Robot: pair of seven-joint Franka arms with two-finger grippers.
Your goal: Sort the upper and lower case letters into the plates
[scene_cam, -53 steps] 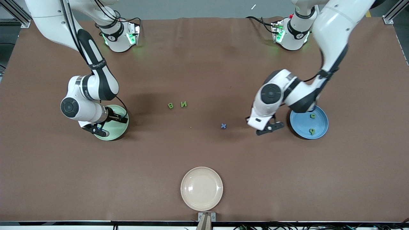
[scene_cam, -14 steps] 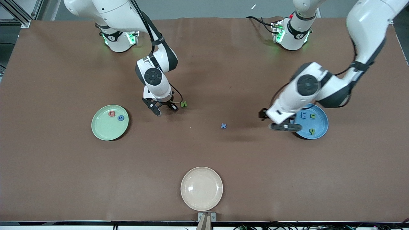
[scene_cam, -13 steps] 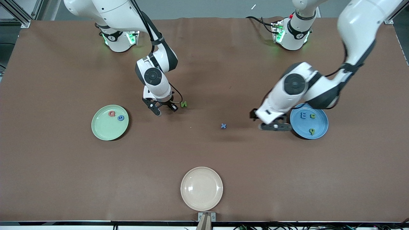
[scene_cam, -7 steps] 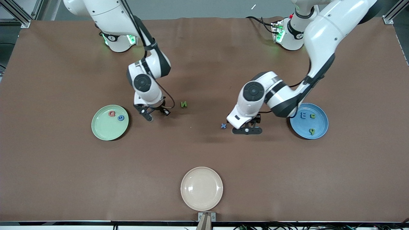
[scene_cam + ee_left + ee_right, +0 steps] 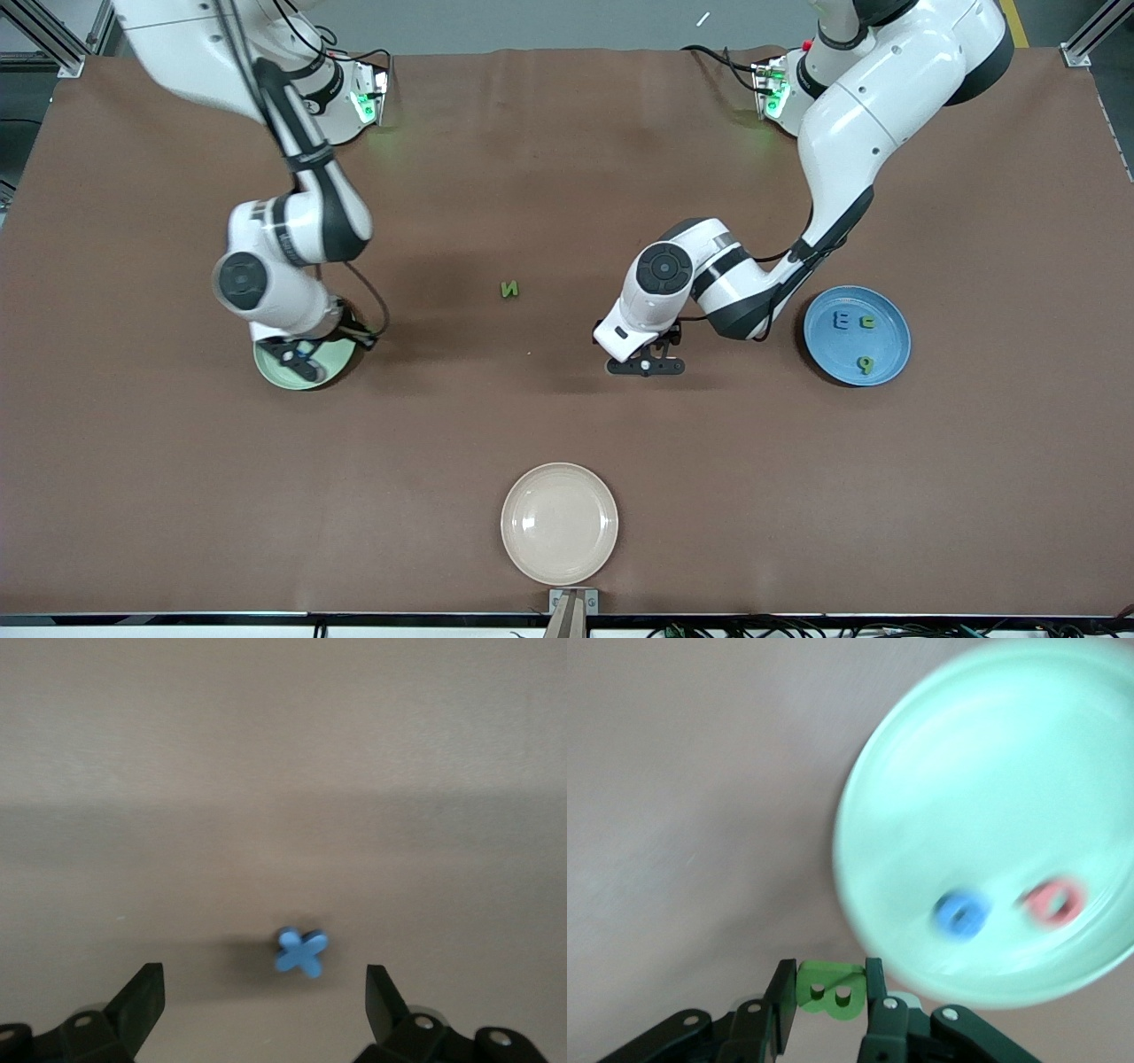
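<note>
My right gripper (image 5: 301, 354) is shut on the green B (image 5: 830, 992) and hangs over the pale mint green plate (image 5: 338, 361). In the right wrist view the B sits between the fingers beside that plate's rim (image 5: 859, 780), and a blue letter (image 5: 959, 913) and a pink-red letter (image 5: 1052, 902) lie in the plate. My left gripper (image 5: 644, 365) is open, low over the blue x (image 5: 301, 952), which lies on the table between its fingers (image 5: 146, 992); the hand hides the x in the front view. A green N (image 5: 508, 289) lies mid-table. The blue plate (image 5: 890, 350) holds three letters.
A cream-beige plate (image 5: 559, 523) lies near the table's front edge, nearer to the front camera than the N. The brown mat (image 5: 567, 177) covers the whole table.
My right gripper has carried the green B from beside the N to over the mint green plate. My left gripper has moved from the blue plate to over the blue x.
</note>
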